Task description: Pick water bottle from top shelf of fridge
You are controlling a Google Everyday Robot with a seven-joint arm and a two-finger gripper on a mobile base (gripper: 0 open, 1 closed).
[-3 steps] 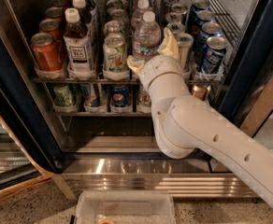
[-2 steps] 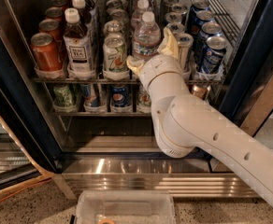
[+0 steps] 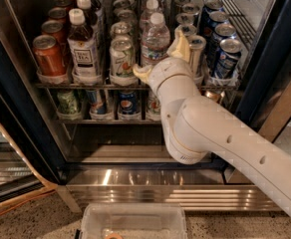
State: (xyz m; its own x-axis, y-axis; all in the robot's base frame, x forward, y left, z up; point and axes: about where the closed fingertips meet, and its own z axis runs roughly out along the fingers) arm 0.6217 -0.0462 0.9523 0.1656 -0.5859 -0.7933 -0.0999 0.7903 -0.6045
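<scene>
The water bottle (image 3: 155, 38), clear with a white cap, stands in the front row of the top shelf (image 3: 85, 85) in the fridge (image 3: 266, 73). My gripper (image 3: 160, 59) reaches into the shelf at the bottle's lower half. One cream finger (image 3: 141, 72) is at its left, the other (image 3: 181, 45) at its right. The fingers are spread and straddle the bottle closely; I cannot tell whether they touch it. My white arm hides the bottle's base.
A dark tea bottle (image 3: 82, 46) and a red can (image 3: 48, 56) stand left of the water bottle, a pale can (image 3: 122, 56) right beside it, blue cans (image 3: 225, 56) to the right. Short soda cans (image 3: 128, 103) fill the rack below. A clear plastic bin (image 3: 133, 222) lies on the floor before the steel base (image 3: 135, 183).
</scene>
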